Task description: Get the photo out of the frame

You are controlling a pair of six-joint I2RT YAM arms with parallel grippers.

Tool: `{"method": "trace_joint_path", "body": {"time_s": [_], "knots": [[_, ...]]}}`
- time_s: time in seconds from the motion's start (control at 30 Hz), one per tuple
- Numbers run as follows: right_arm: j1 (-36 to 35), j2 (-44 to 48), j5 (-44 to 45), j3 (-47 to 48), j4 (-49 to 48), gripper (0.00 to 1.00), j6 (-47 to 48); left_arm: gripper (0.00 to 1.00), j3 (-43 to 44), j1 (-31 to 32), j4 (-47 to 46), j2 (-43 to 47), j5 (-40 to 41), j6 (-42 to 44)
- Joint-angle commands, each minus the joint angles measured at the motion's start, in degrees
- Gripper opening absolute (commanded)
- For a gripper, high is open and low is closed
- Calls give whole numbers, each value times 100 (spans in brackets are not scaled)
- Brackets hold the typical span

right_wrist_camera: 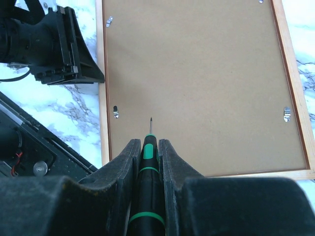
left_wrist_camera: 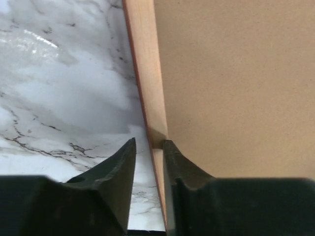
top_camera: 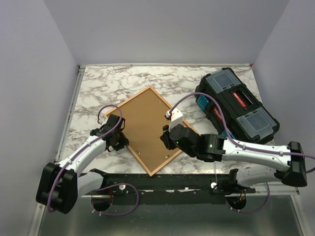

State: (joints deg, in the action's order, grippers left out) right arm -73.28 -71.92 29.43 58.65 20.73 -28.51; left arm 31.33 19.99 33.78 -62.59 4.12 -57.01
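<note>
The light wood frame (top_camera: pixel 136 96) lies face down on the marble table, its brown back board (top_camera: pixel 145 125) up. The photo is hidden under the board. My left gripper (top_camera: pixel 117 140) is at the frame's left rail. In the left wrist view its jaws (left_wrist_camera: pixel 148 143) stand slightly apart astride the rail (left_wrist_camera: pixel 146 59), with marble showing between the left finger and the wood. My right gripper (top_camera: pixel 166 138) is shut on a black and green screwdriver (right_wrist_camera: pixel 148 162). The screwdriver's tip hangs over the board (right_wrist_camera: pixel 197 83), near a small metal clip (right_wrist_camera: pixel 115 112).
A black toolbox (top_camera: pixel 236 105) with clear lid compartments stands at the back right. More metal clips (right_wrist_camera: pixel 287 114) sit along the board's edges. The left gripper (right_wrist_camera: pixel 59 44) shows beside the frame in the right wrist view. Grey walls enclose the table.
</note>
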Motion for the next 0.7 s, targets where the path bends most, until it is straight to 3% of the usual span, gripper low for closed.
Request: {"method": "trace_joint_path", "body": {"time_s": [0.0, 0.03, 0.2, 0.47, 0.63, 0.67], "knots": [[7, 368, 306, -188, 207, 1, -174, 22, 102, -63, -283, -327, 271, 396], [12, 418, 309, -219, 220, 1, -181, 15, 145, -65, -329, -384, 265, 523], [7, 569, 371, -315, 290, 1, -207, 0, 489, -228, -183, -567, 198, 1322], [8, 784, 450, -533, 266, 1, -217, 0, 1141, -781, 393, -729, 132, 2624], [9, 871, 449, -590, 265, 1, -244, 0, 1200, -979, 578, -344, -296, 2332], [7, 910, 467, -604, 265, 1, -257, 9, 1112, -969, 585, -203, -484, 2177]]}}
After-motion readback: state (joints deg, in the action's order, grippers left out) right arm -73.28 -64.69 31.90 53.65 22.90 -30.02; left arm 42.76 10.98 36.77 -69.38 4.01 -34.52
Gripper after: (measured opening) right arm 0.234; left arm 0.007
